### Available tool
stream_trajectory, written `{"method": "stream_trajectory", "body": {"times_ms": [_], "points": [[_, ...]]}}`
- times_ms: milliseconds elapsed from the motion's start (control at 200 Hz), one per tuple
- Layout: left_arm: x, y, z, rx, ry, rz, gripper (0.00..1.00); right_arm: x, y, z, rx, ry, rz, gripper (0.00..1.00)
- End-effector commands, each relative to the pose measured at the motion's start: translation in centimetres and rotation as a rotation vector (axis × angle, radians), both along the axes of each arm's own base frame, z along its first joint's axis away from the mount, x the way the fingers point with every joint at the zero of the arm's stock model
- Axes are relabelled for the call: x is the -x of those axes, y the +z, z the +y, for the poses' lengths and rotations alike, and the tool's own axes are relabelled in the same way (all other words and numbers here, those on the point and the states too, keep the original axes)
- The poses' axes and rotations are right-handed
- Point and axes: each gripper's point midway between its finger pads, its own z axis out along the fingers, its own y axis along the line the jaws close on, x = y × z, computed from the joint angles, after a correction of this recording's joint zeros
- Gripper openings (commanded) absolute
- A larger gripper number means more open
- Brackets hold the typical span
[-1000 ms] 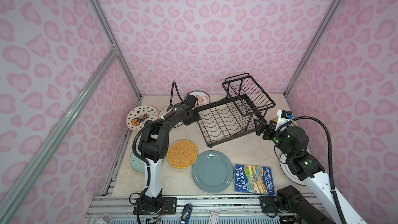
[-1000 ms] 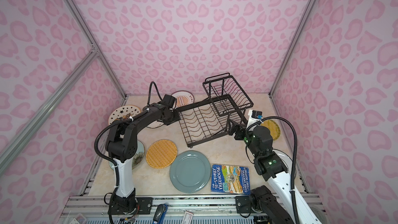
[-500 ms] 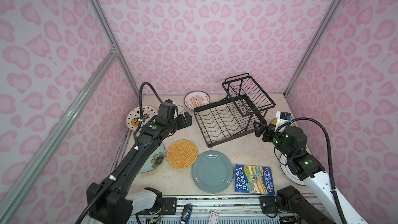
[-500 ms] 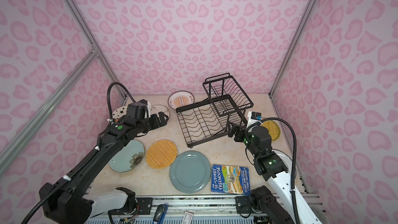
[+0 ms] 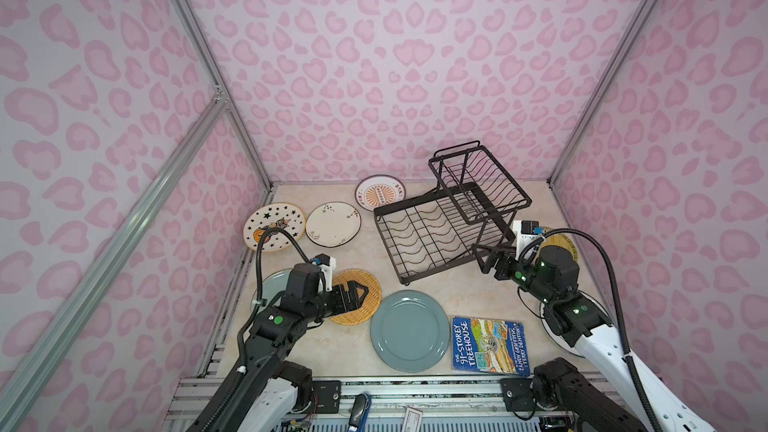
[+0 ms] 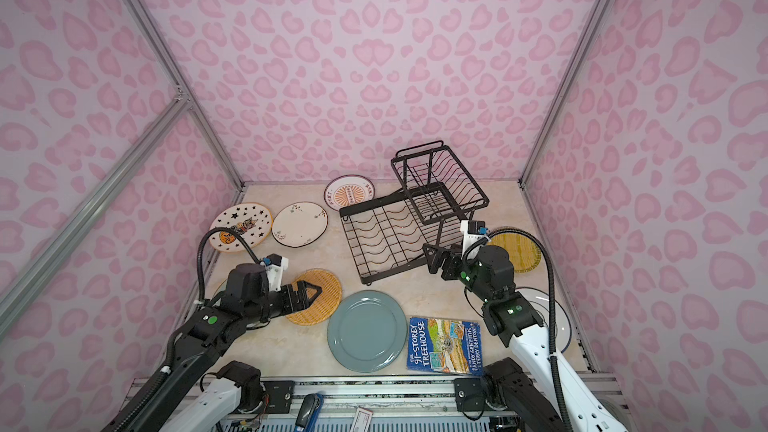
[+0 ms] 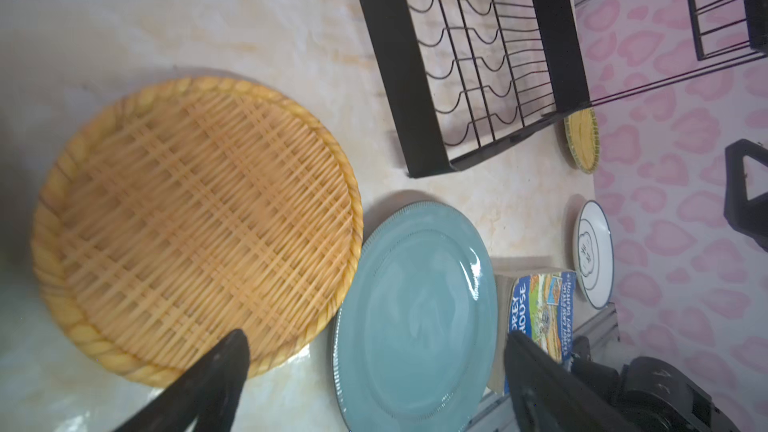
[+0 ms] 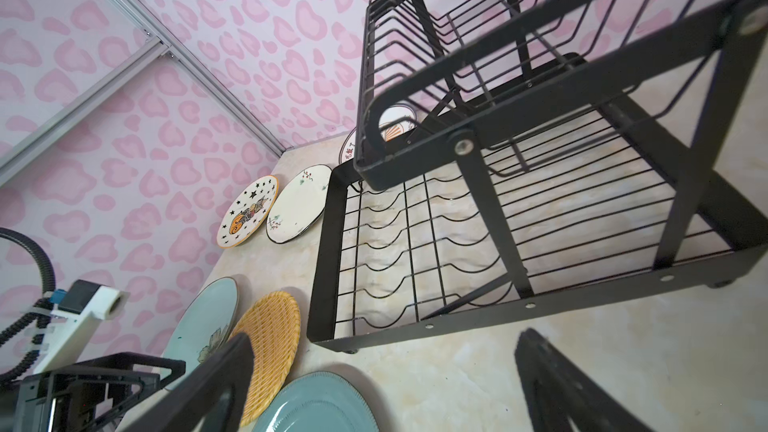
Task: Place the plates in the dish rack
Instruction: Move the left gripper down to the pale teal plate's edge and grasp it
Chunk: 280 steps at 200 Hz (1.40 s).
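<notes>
The black wire dish rack (image 5: 386,243) stands at the back right with nothing in it. Flat on the table lie the star plate (image 5: 274,226), sprig plate (image 5: 333,224), sunburst plate (image 5: 380,194), orange woven plate (image 5: 370,305) and teal-grey plate (image 5: 409,330). The arms partly hide the pale green floral plate (image 5: 270,284), yellow woven plate (image 6: 515,251) and ring plate (image 6: 557,322). My left gripper (image 5: 360,293) hovers open over the orange woven plate (image 7: 195,222), holding nothing. My right gripper (image 5: 482,257) is open and empty by the rack's front right corner (image 8: 457,313).
A blue paperback book (image 5: 488,344) lies right of the teal-grey plate, near the front edge. Pink patterned walls close in three sides, with metal rails along the front. Bare tabletop shows between the rack's front and the teal-grey plate.
My left arm drew back from the rack's far left corner toward the front, ending over the orange woven plate, and its jaws opened. The right arm shifted slightly left and down, and the rack stayed put.
</notes>
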Motion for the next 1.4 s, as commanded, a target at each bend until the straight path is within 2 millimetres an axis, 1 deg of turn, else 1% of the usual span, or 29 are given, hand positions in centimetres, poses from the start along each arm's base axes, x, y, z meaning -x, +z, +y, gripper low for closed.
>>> {"method": "stream_trajectory", "body": {"times_ms": [0,105,160,225,340,520,690,900,1000,1090,1170,1285,1395], "points": [[0.8,-0.4,-0.9,0.085,-0.012,0.026,0.98,0.2,1.1,1.2,-0.070,0.044,-0.040,0.98],[1.5,-1.7,-1.3,0.107,-0.015,0.066,0.99,0.6,0.7,2.0,-0.061,0.068,-0.036,0.98],[1.8,-2.7,-1.4,0.104,-0.015,0.101,1.00,0.8,0.4,2.3,-0.059,0.079,-0.030,0.98],[2.1,-3.6,-1.8,0.100,-0.033,0.127,0.99,1.0,0.3,2.6,-0.055,0.088,-0.025,0.98],[2.6,-4.5,-2.8,0.098,-0.070,0.143,0.99,1.3,0.1,2.7,-0.052,0.094,-0.025,0.98],[3.3,-6.2,-3.9,0.093,-0.110,0.192,0.98,1.7,-0.2,3.2,-0.056,0.119,-0.011,0.98],[3.7,-6.4,-4.9,0.128,-0.146,0.205,0.98,2.1,-0.6,3.5,-0.049,0.133,0.003,0.98],[4.4,-7.4,-5.7,0.130,-0.198,0.252,0.97,2.1,-1.0,3.8,-0.055,0.139,0.016,0.98],[4.3,-7.6,-5.9,0.123,-0.204,0.263,0.97,2.0,-1.1,3.9,-0.057,0.143,0.022,0.98],[4.1,-7.5,-6.5,0.140,-0.220,0.260,0.97,2.0,-1.1,4.0,-0.056,0.146,0.022,0.98],[4.1,-7.9,-6.9,0.147,-0.222,0.277,0.97,2.1,-1.3,4.0,-0.056,0.147,0.026,0.98],[4.1,-8.4,-7.3,0.162,-0.220,0.299,0.95,2.2,-1.6,4.1,-0.054,0.152,0.032,0.98],[3.9,-8.5,-7.7,0.184,-0.213,0.308,0.93,2.3,-1.8,4.0,-0.049,0.150,0.036,0.98]]}}
